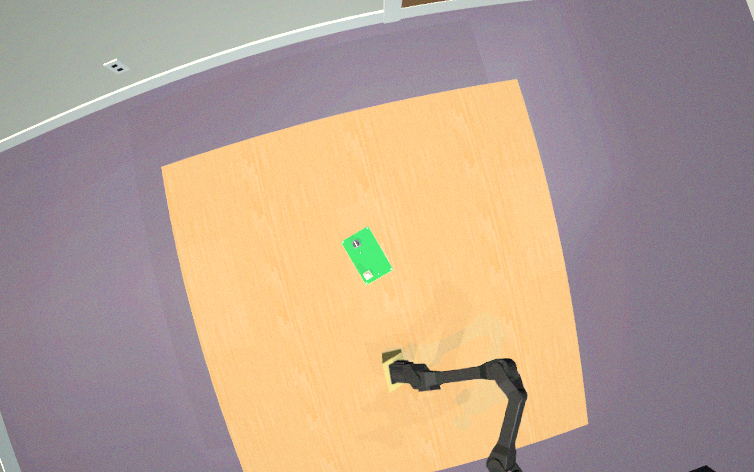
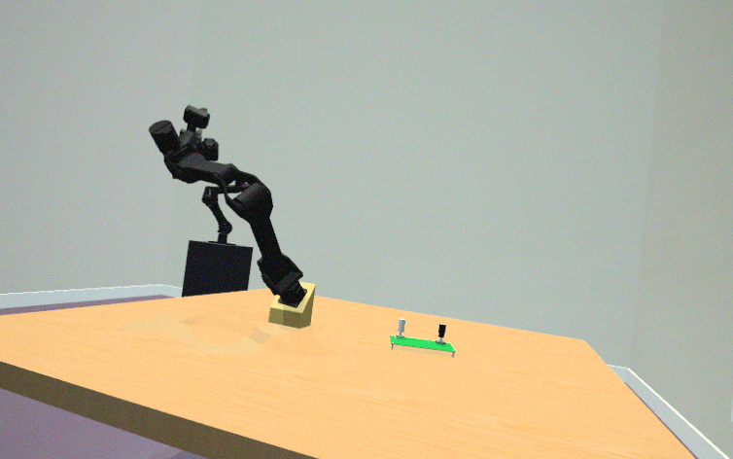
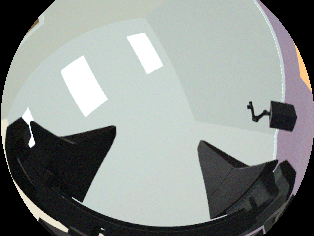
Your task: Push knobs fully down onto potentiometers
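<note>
A green circuit board (image 1: 371,256) (image 2: 422,343) stands on short legs upon the wooden counter (image 1: 289,222) (image 2: 346,373), well apart from the yellowish block (image 1: 392,354) (image 2: 291,318) that carries the black robot arm (image 1: 459,375) (image 2: 265,232). From above, the board lies at a slant near the middle of the counter, its long sides running diagonally.

Two knobs rise from the board, one near each end. The white knob (image 1: 367,274) (image 2: 401,325) is on the end closer to the block, and the black knob (image 1: 356,243) (image 2: 441,331) is on the farther end. Both look upright in the exterior view, each held above its potentiometer with a bit of pale shaft showing beneath, so neither is pushed fully down. Both potentiometers appear to be in place on the board.

The arm leans up and away from the board, with its upper part bent back on the side opposite it. The gripper (image 3: 158,134) is spread, its two dark fingers standing wide apart with just the pale wall (image 3: 165,105) seen through the gap and nothing pinched. It is well away from the board and touches neither knob; the wrist view shows neither board nor knobs.

Beyond the counter, a dark box (image 2: 217,269) (image 3: 283,116) carries a smaller-looking jointed black arm (image 2: 217,212) (image 3: 256,118).
</note>
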Action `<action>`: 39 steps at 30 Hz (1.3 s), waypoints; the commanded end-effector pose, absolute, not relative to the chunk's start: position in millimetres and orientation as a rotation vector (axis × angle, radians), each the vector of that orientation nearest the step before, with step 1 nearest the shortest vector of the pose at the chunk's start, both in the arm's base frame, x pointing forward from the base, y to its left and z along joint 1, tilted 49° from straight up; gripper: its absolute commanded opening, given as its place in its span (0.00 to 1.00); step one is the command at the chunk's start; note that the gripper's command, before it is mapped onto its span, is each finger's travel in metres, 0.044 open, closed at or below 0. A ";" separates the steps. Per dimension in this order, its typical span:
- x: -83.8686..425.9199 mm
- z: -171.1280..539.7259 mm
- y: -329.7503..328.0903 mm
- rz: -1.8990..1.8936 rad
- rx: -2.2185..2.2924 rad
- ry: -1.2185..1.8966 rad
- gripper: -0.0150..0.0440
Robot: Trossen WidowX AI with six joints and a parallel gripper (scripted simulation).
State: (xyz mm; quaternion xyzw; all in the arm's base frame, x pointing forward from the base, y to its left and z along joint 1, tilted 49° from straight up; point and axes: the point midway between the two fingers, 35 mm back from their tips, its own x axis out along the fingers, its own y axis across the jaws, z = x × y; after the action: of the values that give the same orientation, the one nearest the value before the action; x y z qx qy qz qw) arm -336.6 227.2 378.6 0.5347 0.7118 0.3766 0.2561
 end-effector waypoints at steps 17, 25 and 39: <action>-271.8 326.1 326.2 1.039 1.256 1.425 0.25; -224.7 295.1 370.1 0.982 1.103 1.198 0.25; -131.4 243.2 419.1 0.838 0.810 0.919 0.25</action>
State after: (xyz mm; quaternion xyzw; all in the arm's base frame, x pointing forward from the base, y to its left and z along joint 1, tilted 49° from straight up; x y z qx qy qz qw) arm -148.8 411.5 254.3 0.3947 0.4336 0.3898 0.7101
